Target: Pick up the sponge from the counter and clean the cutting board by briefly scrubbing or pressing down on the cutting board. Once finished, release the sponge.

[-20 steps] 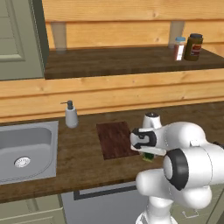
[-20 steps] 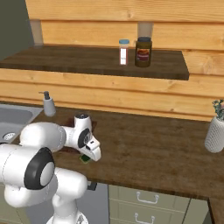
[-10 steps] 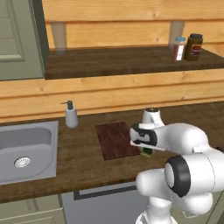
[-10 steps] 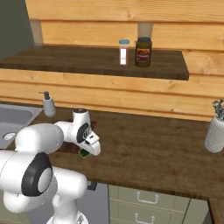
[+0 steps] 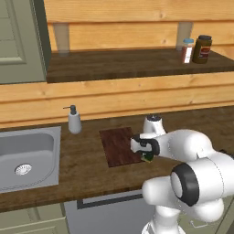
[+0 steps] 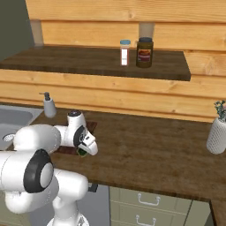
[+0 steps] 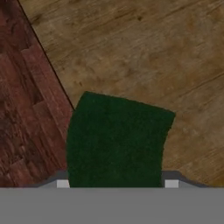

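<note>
The gripper (image 5: 147,156) hangs low at the right edge of the cutting board (image 5: 119,145), and a dark green block, the sponge (image 7: 116,140), sits between its fingers. In the hand view the sponge is set right up against the camera, flanked by the two fingertips (image 7: 171,183) at the bottom, so the jaws read as clenched on the sponge from either side. Whether the sponge is lifted clear or rests on the wood, I cannot tell.

Look where it sits: the sponge straddles the line where the reddish board meets the browner table (image 5: 82,169), with most of it over table grain and only its left part at the board's edge. That placing makes sense as a carry, since the board is just beside the hand and the scrub has to land on it, not on the worktop.

From the right base view the hand points down, with a bit of green showing under the gripper (image 6: 82,151). The wrist is turned downward, likely so the sponge's broad face can be pressed flat.

Beyond the board stands a soap dispenser (image 5: 74,120), with the steel sink (image 5: 27,155) further left, both well apart from the action. My read: pick-up done, scrubbing not yet done; a short shift toward the board's middle is called for next.
</note>
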